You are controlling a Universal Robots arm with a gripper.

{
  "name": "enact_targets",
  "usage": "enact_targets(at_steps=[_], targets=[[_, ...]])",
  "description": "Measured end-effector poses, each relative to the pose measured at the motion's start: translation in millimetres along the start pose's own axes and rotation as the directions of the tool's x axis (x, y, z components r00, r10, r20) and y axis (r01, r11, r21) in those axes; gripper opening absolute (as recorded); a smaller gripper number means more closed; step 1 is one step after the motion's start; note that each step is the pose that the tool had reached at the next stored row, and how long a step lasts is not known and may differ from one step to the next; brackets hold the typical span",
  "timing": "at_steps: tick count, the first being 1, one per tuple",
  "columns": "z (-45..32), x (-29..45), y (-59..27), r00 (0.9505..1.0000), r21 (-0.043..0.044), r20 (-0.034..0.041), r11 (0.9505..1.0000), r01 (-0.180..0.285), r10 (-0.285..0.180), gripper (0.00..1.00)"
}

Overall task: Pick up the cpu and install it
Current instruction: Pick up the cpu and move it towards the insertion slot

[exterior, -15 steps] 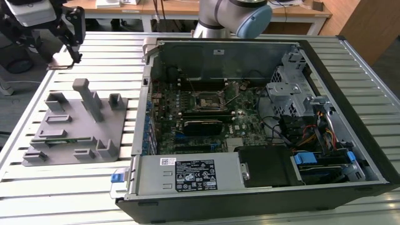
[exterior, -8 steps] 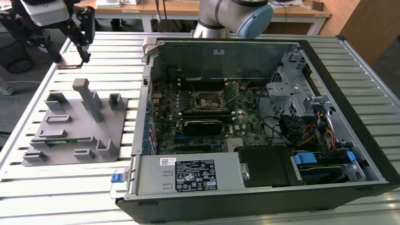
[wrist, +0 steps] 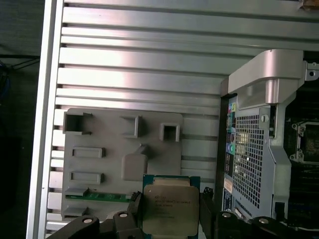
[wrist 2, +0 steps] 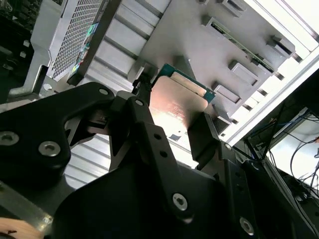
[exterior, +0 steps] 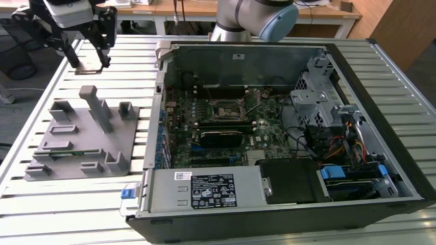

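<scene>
cpu (wrist: pixel 168 209) is clamped flat in the pincer (exterior: pixel 87 65), over the tabletop (exterior: pixel 68 204) corner beyond the grey fixture (exterior: pixel 81 143); socket (exterior: pixel 226 108) is sited well apart, inside the case (exterior: pixel 272 227).

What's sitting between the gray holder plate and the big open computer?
Nothing: just bare metal table slats, seen in the first wrist view, separate the gray holder plate from the computer case.
</scene>
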State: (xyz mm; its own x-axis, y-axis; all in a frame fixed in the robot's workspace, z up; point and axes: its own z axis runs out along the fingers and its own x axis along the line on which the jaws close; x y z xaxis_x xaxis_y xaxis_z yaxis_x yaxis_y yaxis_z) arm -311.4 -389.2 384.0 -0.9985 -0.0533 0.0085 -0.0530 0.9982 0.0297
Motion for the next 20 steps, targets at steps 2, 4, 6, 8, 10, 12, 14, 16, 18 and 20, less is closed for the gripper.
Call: enact_targets(at_steps=[2,4,6,8,10,12,14,16,18,20], targets=[[-0.1,-5.1,0.0,1.0,0.0,0.0,1.0,0.0,0.0,0.55],[-0.2,-10.3,-0.1,1.0,-0.0001,0.0001,1.0,0.0,0.0,0.55],[-0.3,-15.9,-0.2,1.0,-0.0001,0.0001,1.0,0.0,0.0,0.55],[-0.4,-21.2,-0.3,1.0,0.0,-0.0001,1.0,0.0,0.0,0.55],[-0.5,-26.5,-0.4,1.0,0.0,0.0,1.0,0.0,0.0,0.55],[-0.6,-32.1,-0.4,1.0,0.0,0.0,1.0,0.0,0.0,0.55],[-0.6,-38.1,-0.5,1.0,-0.0001,0.0001,1.0,0.0,0.0,0.55],[-0.8,-44.0,-0.6,1.0,0.0,0.0,1.0,0.0,0.0,0.55],[-0.8,-49.8,-0.9,1.0,0.0,0.0,1.0,0.0,0.0,0.55],[-0.8,-54.9,-1.2,1.0,-0.0001,0.0001,1.0,0.0,0.0,0.55]])
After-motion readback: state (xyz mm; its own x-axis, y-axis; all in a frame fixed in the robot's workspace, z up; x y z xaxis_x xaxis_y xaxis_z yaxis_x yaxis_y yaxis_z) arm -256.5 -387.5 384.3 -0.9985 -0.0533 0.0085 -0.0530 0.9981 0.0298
